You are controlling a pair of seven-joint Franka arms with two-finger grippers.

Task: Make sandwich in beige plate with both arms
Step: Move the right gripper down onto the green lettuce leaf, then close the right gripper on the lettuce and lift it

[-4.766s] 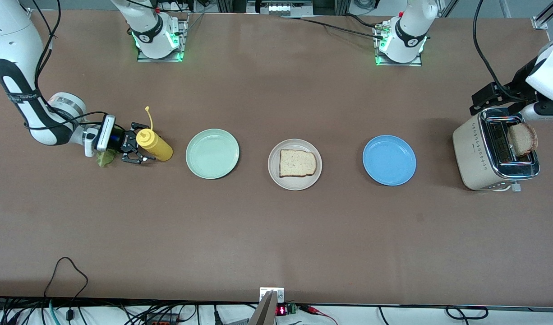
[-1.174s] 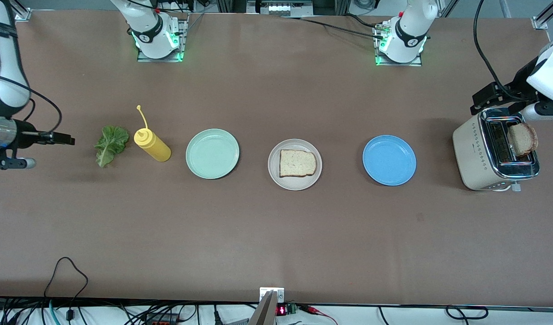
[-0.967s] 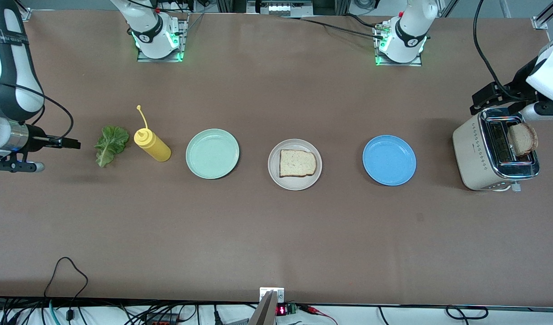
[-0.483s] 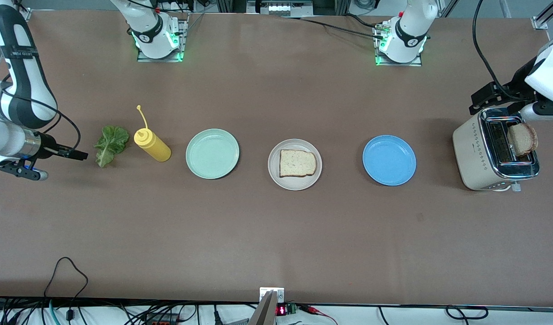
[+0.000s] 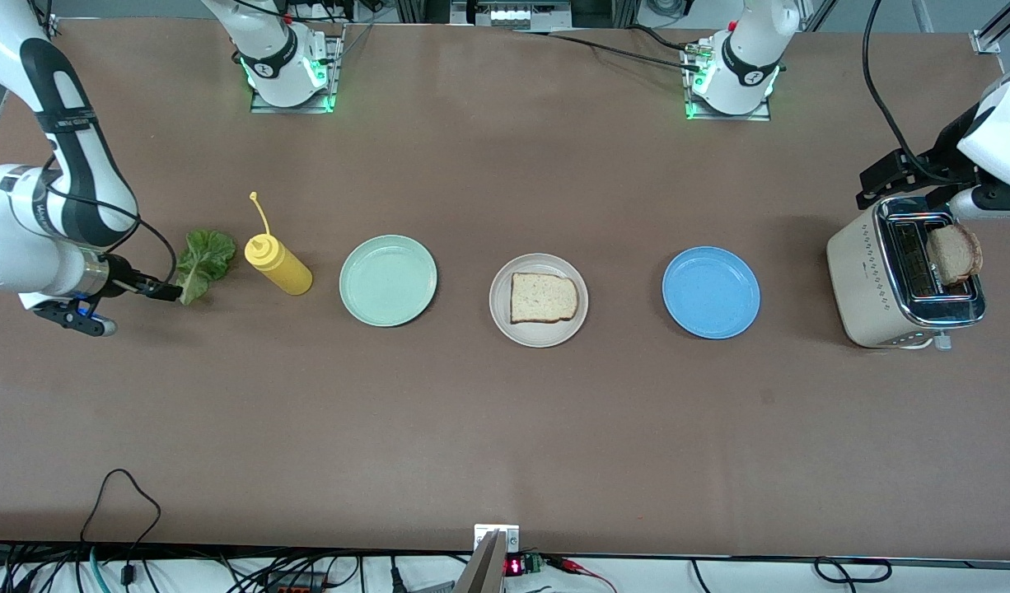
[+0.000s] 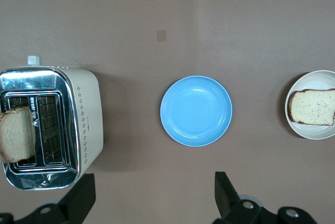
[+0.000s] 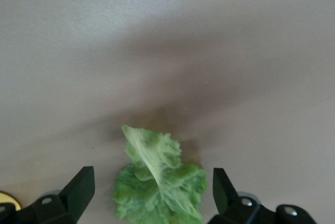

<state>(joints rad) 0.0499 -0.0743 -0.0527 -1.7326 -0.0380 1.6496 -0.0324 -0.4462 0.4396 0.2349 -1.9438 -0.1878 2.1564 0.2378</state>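
**A:** What's closest to the front camera?

**B:** Cables (image 5: 126, 527) trailing along the near edge of the worktop (image 5: 505, 428), with a small metal bracket (image 5: 497, 539) at the middle of that edge. Then a wide stretch of plain brown surface, matte and unmarked.

**A:** And next?

**B:** One row runs across the worktop. At the right arm's end lies a lettuce leaf (image 5: 200, 262), then a yellow squeeze bottle (image 5: 278, 263) standing upright, a mint green plate (image 5: 388, 280), the beige plate (image 5: 505, 317) with one slice of bread (image 5: 543, 297) flat on it, a blue plate (image 5: 711, 292), and a toaster (image 5: 872, 288) at the left arm's end. A second slice (image 5: 953, 254) stands up out of one toaster slot.

**A:** So how does the sandwich stand?

**B:** Just that single slice on the beige plate. The leaf is well apart from it, with the bottle and the green plate between.

**A:** Where are the grippers?

**B:** The right gripper (image 7: 152, 195) is open above the worktop, still short of the leaf and moving toward it; the leaf looks loose on the surface. The left gripper (image 6: 154, 195) hangs above the worktop by the toaster and waits, fingers (image 6: 225, 192) spread wide with nothing between them.

**A:** Farthest back?

**B:** The two arm bases (image 5: 287, 70) bolted to the worktop, green lights glowing, and a black cable (image 5: 604, 49) along that edge.
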